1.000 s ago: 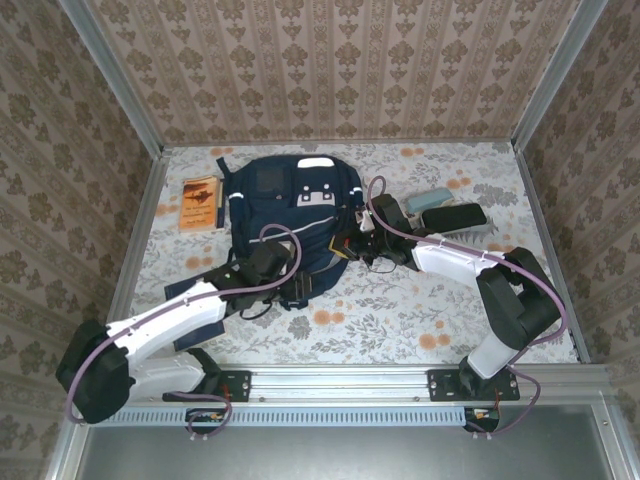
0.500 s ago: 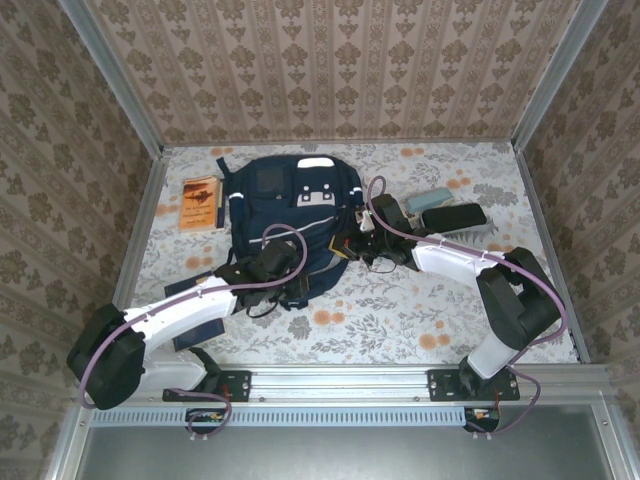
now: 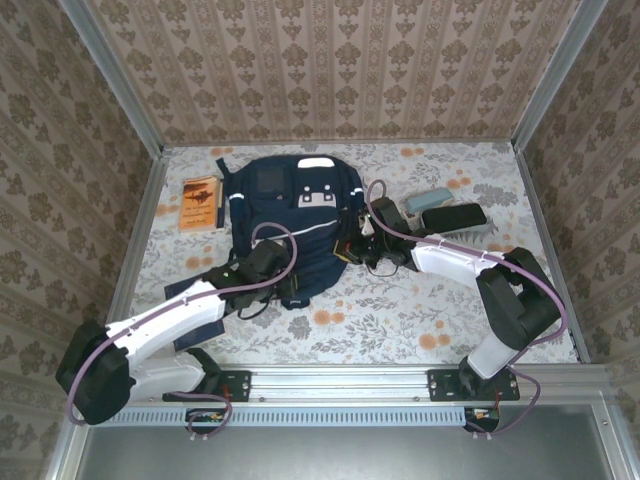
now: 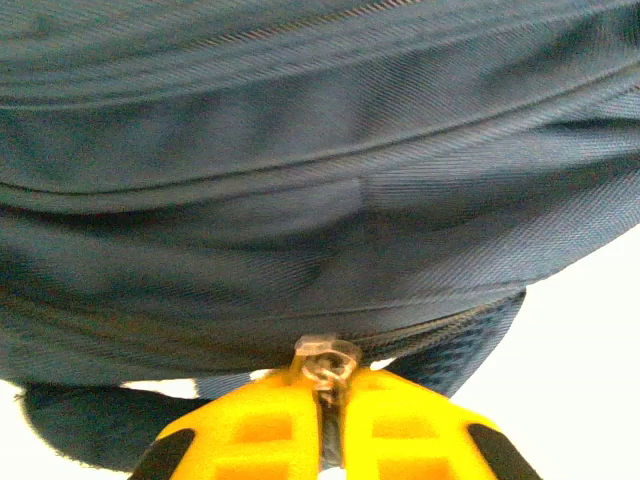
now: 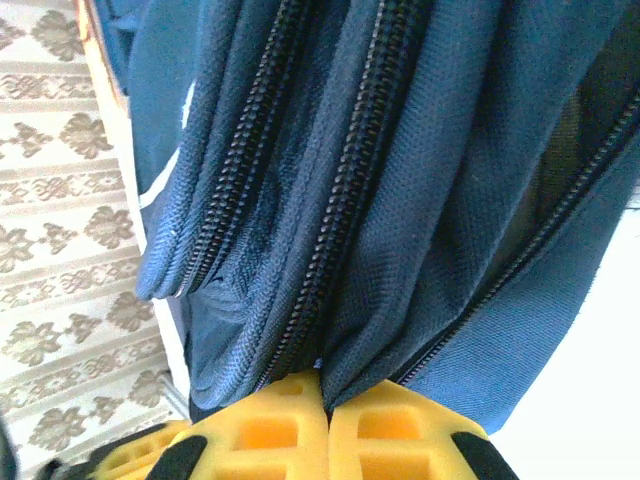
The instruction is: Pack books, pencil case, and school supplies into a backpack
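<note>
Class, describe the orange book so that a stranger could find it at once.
Find the big navy backpack on the floral table. Just left of it lies a thin book. Its orange-brown cover sets it apart from the dark blue backpack.

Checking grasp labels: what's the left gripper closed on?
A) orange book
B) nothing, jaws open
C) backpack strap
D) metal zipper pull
D: in the left wrist view the left gripper has its yellow fingers pressed together on the metal zipper pull at the edge of the backpack.
</note>
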